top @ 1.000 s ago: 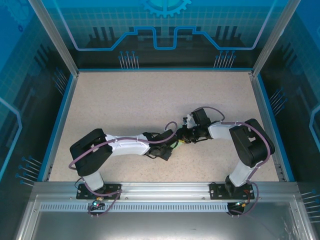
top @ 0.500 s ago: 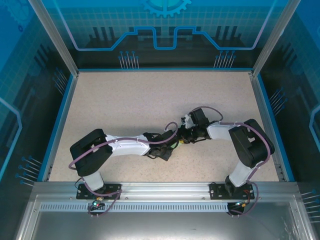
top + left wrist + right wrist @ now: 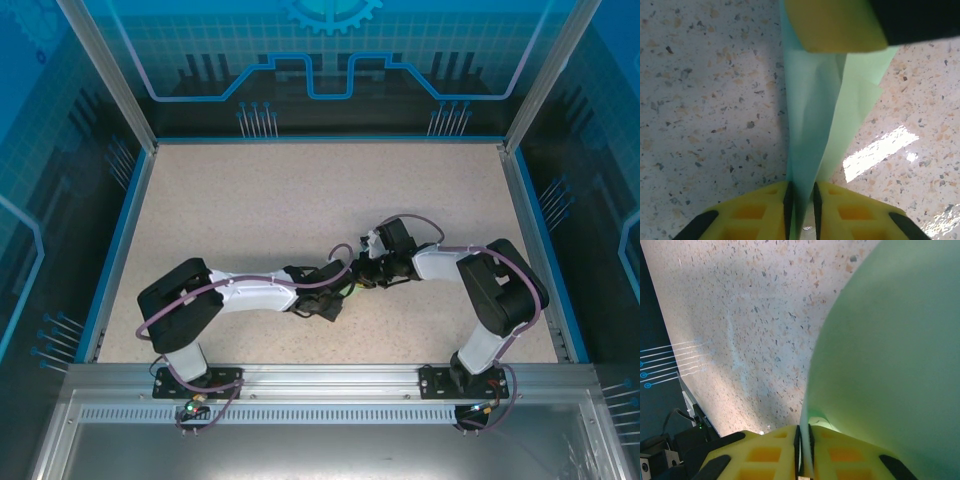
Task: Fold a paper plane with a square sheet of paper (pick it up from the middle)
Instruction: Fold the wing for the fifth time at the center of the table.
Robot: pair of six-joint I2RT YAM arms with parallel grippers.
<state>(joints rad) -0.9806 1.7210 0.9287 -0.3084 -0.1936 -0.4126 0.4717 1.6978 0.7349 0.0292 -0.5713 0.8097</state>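
Starting from the near edge of the counter (image 3: 250,190), both arms were seen bent inward, with their wrists set close together over the middle of the surface. The sheet of paper (image 3: 812,115) was seen there between them and, as far as could be judged, was raised off the counter.

In the left wrist view, the left end effector (image 3: 800,200) was found slightly open around the near end of the sheet. The pale green layers lay loosely in the narrow slot between its yellow fingers. Beyond them, the paper was seen gathered into a narrow strip of overlapped layers, with a long crease running along it. At its far end, the strip was met by a yellow finger (image 3: 835,25) of the right end effector (image 3: 803,440). In the right wrist view, that end effector was found clamped on an edge of the sheet. Beyond it, a broad green surface was seen, curved rather than pressed flat. Farther off, speckled counter was seen running to the dark side wall (image 3: 320,138).

The task was therefore judged to be somewhere in its middle. The sheet had been picked up and at least one lengthwise fold had been made, but a finished dart shape was not yet shown. No pointed nose or spread wings could be made out, and the number of folds completed could not be told. The remaining creases were judged to be left to do.
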